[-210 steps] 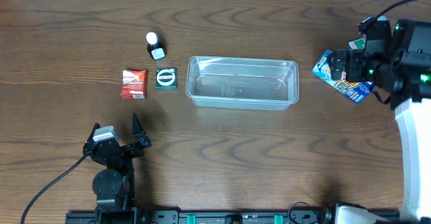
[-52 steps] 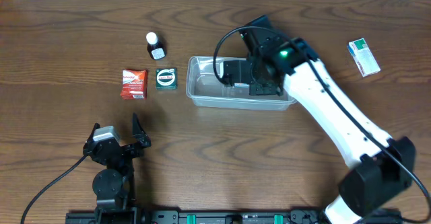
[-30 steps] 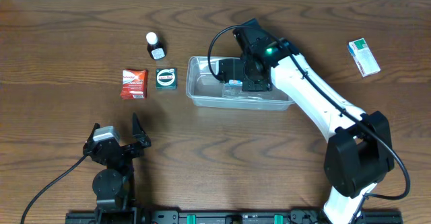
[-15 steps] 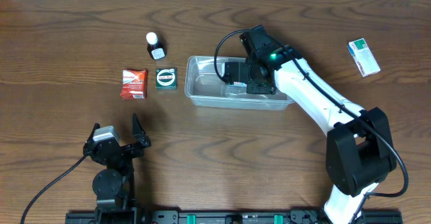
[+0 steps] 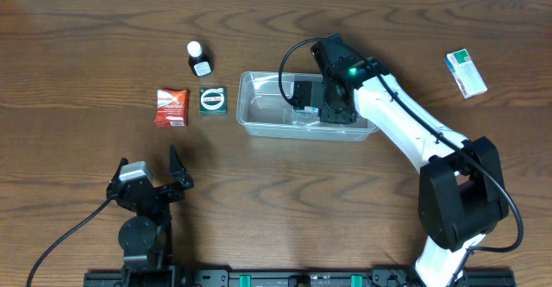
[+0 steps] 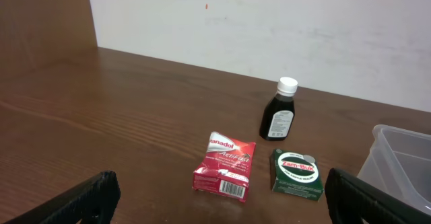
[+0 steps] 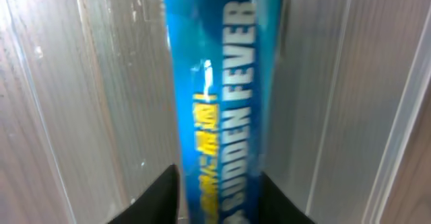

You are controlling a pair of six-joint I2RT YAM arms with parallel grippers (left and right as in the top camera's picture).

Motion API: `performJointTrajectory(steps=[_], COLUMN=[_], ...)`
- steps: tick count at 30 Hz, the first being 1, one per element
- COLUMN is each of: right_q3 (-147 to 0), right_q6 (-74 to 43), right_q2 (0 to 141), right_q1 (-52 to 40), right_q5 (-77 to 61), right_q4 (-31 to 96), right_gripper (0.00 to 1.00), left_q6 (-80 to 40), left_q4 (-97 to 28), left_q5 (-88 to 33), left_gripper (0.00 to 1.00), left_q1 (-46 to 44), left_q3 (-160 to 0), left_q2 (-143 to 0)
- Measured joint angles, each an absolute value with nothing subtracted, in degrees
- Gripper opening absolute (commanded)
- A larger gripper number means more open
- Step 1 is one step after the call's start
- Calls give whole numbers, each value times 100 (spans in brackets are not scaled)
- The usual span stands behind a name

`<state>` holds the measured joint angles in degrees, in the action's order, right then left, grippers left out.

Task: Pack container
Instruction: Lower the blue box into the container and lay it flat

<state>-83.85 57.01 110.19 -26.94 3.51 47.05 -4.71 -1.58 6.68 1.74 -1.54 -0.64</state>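
Right fingers [image 7: 160, 196] are opening around a blue packet [image 7: 219, 103], down inside the container [image 5: 261, 106] sitting mid-table [image 5: 345, 201]. Left fingers [image 6: 91, 196] are spread wide with nothing in them, well apart from the container.

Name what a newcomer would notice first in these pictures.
The white right arm stretches into the clear container at table centre, with the right gripper opening around a blue packet printed SUDDEN FEVER. Next comes the cluster left of the container: red packet, green box, dark bottle. The left gripper sits open at the near-left edge.
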Motion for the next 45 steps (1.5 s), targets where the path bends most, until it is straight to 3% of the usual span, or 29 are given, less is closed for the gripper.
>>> performJointTrajectory(steps=[6,15,20,23,24,25,34,45], right_q3=[-8361,-8361,-8359,-8353,-8350,-8350,-8350,-8350], right_q6=[5354,4663,3999,3531,3256,3089,897,16], right_q2=[10755,9821,9815,9817,9817,9817,9889,10619], right_q1=[-2847,-2987,-2987,-2987,-2987,-2985,-2718,-2506], right_q5=[368,30,-224,-353,-355,-349,161,447], right_q4=[4748,4989,4980,4840,4661,4515,3481,3465], right_gripper=[62,58,41,22,4,1,1,1], left_q6=[-471,-471,-471,-471,-471,-471,-471,-471], left_q4=[-158,-158,-158,-158,-161,-158,-158,-158], left_q5=[668,668,668,668,666,668,668,668], left_gripper=[98,98,98,98,98,98,98,98], left_q1=[174,174,174,174,174,174,174,174], left_q3=[-152,-154,-154,-154,-154,-154,-154,-154], left_q2=[-64,-64,-64,-64,-64,-64,-64,-64])
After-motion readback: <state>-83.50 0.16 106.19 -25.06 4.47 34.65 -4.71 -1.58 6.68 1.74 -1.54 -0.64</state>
